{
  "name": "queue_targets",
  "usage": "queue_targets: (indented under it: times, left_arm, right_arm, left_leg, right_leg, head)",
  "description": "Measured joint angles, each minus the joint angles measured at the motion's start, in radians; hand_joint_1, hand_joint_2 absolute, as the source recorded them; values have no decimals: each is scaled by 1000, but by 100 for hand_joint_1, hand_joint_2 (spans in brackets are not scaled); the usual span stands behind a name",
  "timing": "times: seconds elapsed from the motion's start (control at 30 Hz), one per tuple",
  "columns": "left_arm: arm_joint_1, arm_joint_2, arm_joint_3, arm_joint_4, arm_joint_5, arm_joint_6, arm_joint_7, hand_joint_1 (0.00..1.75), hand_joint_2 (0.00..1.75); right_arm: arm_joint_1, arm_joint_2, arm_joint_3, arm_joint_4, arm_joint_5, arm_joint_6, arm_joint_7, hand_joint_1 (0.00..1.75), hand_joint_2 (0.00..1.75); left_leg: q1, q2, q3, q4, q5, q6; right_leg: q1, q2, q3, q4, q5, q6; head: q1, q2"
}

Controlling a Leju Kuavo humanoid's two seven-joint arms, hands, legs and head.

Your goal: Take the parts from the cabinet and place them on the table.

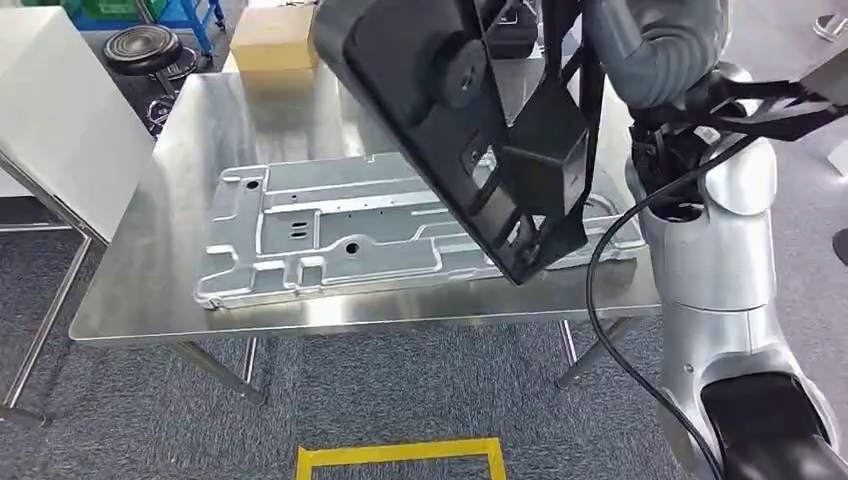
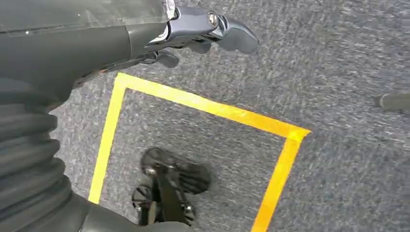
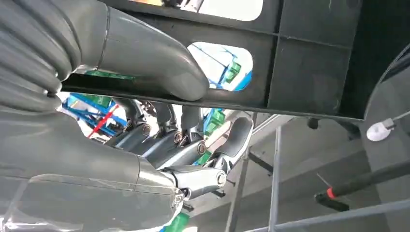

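The steel table (image 1: 180, 290) fills the room's middle, standing on grey carpet with a grey stamped metal plate (image 1: 330, 235) lying flat on it. Above the table's right half hangs the black plastic part (image 1: 470, 120), tilted, its low corner just over the plate. The right hand (image 3: 179, 140) grips its frame, thumb above, fingers curled beneath. If that corner catches the plate, I'd expect the part to twist free. The left hand (image 2: 203, 34) hangs above the yellow floor tape (image 2: 203, 106) before the table, fingers curled on nothing.
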Motion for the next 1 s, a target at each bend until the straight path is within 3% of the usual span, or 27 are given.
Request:
queue_targets:
  times: [0.07,0.17,0.2,0.23,0.27,0.33,0.37,0.4,0.43,0.5,0.53,0.57,0.67,0.7,0.73,0.77,0.83,0.87,0.9,0.93,1.0]
  left_arm:
    - [0,0,0,0,0,0,-1,0,175]
    - [0,0,1,0,0,0,-3,0,175]
    - [0,0,1,0,0,0,-3,0,175]
    - [-1,0,1,0,-1,0,-4,0,175]
    - [-2,0,1,0,-1,0,-4,0,175]
    - [-5,0,1,0,-1,0,-4,0,175]
    - [-5,0,1,0,-1,1,-4,0,175]
    - [-3,0,1,0,-1,2,-4,0,175]
    - [0,0,1,0,-1,3,-4,0,175]
    - [0,0,1,0,-1,3,-5,0,175]
    - [0,0,1,0,-1,3,-5,0,175]
    - [-2,-3,1,0,-1,3,-5,0,175]
    - [-1,-2,1,0,-6,-2,-8,0,175]
    - [-3,-2,1,0,-11,-3,-10,0,175]
    - [-3,-2,1,0,-13,-3,-10,0,175]
    - [-3,-2,1,0,-15,-4,-11,0,175]
    - [-4,1,1,0,-19,-5,-10,0,175]
    - [-3,2,1,0,-20,-6,-10,0,175]
    - [-1,2,1,0,-21,-6,-9,0,175]
    - [1,2,1,0,-21,-6,-8,0,175]
    - [0,3,1,0,-21,-6,-7,0,175]
  right_arm:
    - [1,0,0,8,0,0,-6,175,175]
    - [6,0,0,17,-1,-2,-6,175,175]
    - [6,0,0,18,-1,-2,-6,175,175]
    - [6,0,0,19,-1,-2,-7,175,175]
    - [6,0,-1,20,-1,-3,-7,175,175]
    - [17,1,-1,21,-2,-3,-9,175,175]
    - [26,0,-2,24,-2,-3,-11,175,175]
    - [34,0,-2,28,-2,-3,-13,175,175]
    - [40,0,-2,29,-2,-3,-16,175,175]
    - [42,0,-2,28,-2,-3,-19,175,175]
    - [42,0,-2,28,-2,-3,-20,175,175]
    - [43,0,-2,29,-2,-4,-21,175,175]
    - [53,-1,-2,27,3,-6,-21,175,175]
    - [55,-4,-3,26,6,-8,-21,175,175]
    - [60,-5,-3,21,9,-12,-22,175,175]
    - [60,-5,-3,19,10,-16,-25,175,175]
    - [71,-5,-3,18,19,-19,-25,175,175]
    - [81,-6,-3,18,21,-21,-24,175,175]
    - [91,-6,-3,17,24,-22,-24,175,175]
    - [98,-7,-3,17,30,-23,-23,175,175]
    - [102,-8,-5,17,34,-23,-23,175,175]
  left_leg:
    - [-8,-1,35,-62,-2,12]
    - [-10,-1,33,-66,-18,31]
    - [-3,0,43,-77,-17,40]
    - [-3,0,50,-82,-19,44]
    - [-3,0,54,-82,-23,50]
    - [-3,0,58,-82,-32,55]
    - [-3,-1,63,-81,-36,55]
    - [-3,-2,70,-81,-42,55]
    - [-3,-3,80,-81,-49,54]
    - [-6,-4,105,-81,-65,51]
    - [-6,-5,109,-83,-74,48]
    - [-10,-5,111,-80,-79,41]
    - [-5,-3,112,-87,-86,25]
    - [-11,-2,119,-88,-92,17]
    - [-7,-1,119,-76,-99,14]
    - [-7,0,98,-27,-120,9]
    - [-2,0,1,142,-185,-1]
    - [-1,0,-46,215,-203,-5]
    - [0,0,-78,249,-194,-8]
    - [1,0,-81,225,-156,-9]
    - [4,1,-23,59,-35,-7]
  right_leg:
    - [5,3,7,2,-12,11]
    - [3,1,6,-5,-16,25]
    - [3,1,9,-3,-25,33]
    - [0,1,3,24,-34,38]
    - [0,1,-32,86,-60,41]
    - [-3,1,-141,263,-120,46]
    - [-3,1,-185,323,-129,47]
    - [-4,0,-208,335,-112,47]
    - [-5,0,-204,298,-68,45]
    - [-4,0,-142,123,55,35]
    - [1,0,-113,33,105,24]
    - [11,-2,-103,21,88,18]
    - [14,0,-105,8,77,6]
    - [3,2,-94,-5,77,2]
    - [1,1,-77,-15,75,1]
    - [-1,-2,-67,-19,70,-7]
    - [0,-2,-56,-19,60,-11]
    - [1,-2,-50,-19,54,-11]
    - [1,-1,-43,-17,47,-11]
    - [0,1,-34,-16,39,-9]
    - [-1,2,-12,-9,18,-4]
  head:
    - [1,0]
    - [2,0]
    - [0,0]
    - [5,0]
    - [8,0]
    - [6,0]
    - [10,0]
    - [10,0]
    - [10,0]
    - [10,0]
    - [11,0]
    - [5,0]
    - [10,0]
    - [8,0]
    - [10,0]
    - [4,0]
    - [3,0]
    - [6,0]
    - [3,0]
    - [4,0]
    - [4,0]
